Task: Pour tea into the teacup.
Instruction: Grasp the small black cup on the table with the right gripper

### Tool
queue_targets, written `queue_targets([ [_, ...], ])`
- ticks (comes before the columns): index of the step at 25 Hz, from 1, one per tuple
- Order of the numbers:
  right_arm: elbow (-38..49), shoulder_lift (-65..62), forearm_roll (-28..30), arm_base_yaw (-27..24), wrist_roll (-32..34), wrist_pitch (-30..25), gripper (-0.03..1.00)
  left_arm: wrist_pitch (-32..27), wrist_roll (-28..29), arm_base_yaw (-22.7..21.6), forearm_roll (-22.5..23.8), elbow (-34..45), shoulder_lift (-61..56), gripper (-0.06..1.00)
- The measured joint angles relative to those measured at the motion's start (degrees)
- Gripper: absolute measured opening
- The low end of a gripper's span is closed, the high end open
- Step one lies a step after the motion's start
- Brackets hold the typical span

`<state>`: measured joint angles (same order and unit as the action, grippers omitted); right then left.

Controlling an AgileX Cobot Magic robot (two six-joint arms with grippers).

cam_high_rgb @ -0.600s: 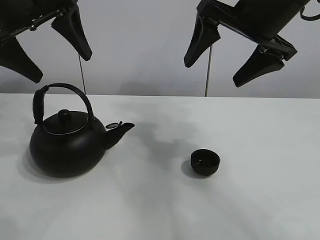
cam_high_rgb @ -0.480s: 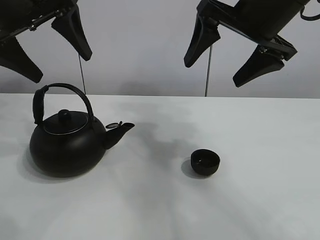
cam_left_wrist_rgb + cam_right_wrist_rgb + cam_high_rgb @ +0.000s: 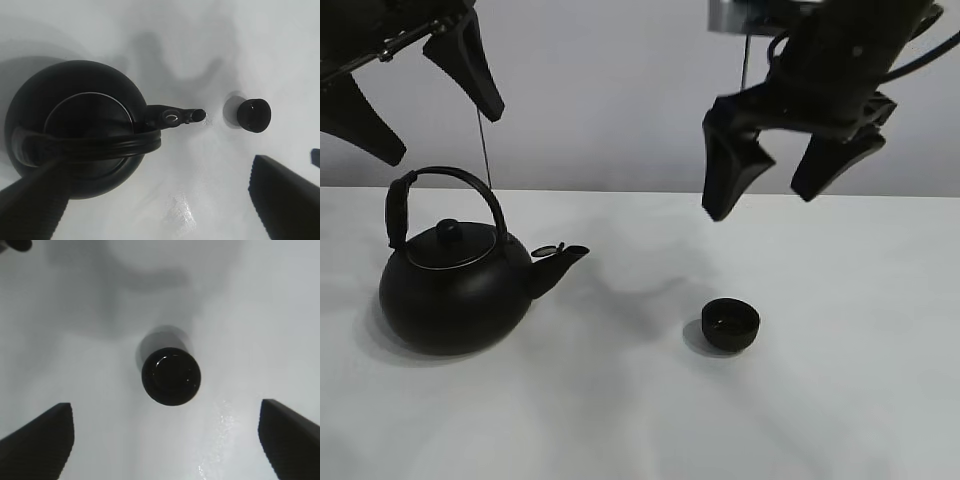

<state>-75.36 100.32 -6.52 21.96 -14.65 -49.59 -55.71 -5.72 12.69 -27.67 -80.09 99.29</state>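
Note:
The teacup (image 3: 730, 325) is a small matte-black bowl-like cup standing upright on the white table, right of centre. The big round black kettle (image 3: 455, 285) with an arched handle stands at the left, its spout pointing toward the cup. My right gripper (image 3: 763, 200) is open and empty, hanging above the cup; in the right wrist view the cup (image 3: 171, 376) lies between its spread fingers (image 3: 37, 440). My left gripper (image 3: 442, 135) is open and empty, high above the kettle. The left wrist view shows the kettle (image 3: 75, 125) and the cup (image 3: 253, 115) from above.
The white table (image 3: 620, 420) stretches around both objects. A pale wall stands behind its far edge, with two thin vertical rods (image 3: 482, 150) in front of it.
My right gripper has come down and turned, now hanging lower over the teacup. The left gripper, the kettle and the cup have not moved.

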Motion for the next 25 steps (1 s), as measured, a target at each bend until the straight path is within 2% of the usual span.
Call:
queue_targets([
  [5, 1.90, 5.72, 5.34, 5.30, 5.00, 3.01, 0.69, 0.06, 0.00, 0.00, 0.00, 0.00, 0.00, 0.70],
  [16, 2.28, 11.90, 11.62, 5.61, 11.97, 6.27, 0.68, 0.26, 0.00, 0.00, 0.00, 0.00, 0.00, 0.70],
  [22, 2.28, 14.39, 11.53, 5.61, 12.47, 7.50, 0.66, 0.37, 0.00, 0.00, 0.00, 0.00, 0.00, 0.70],
  [25, 2.28, 14.85, 11.28, 5.61, 12.51, 7.63, 0.61, 0.37, 0.00, 0.00, 0.00, 0.00, 0.00, 0.70],
])
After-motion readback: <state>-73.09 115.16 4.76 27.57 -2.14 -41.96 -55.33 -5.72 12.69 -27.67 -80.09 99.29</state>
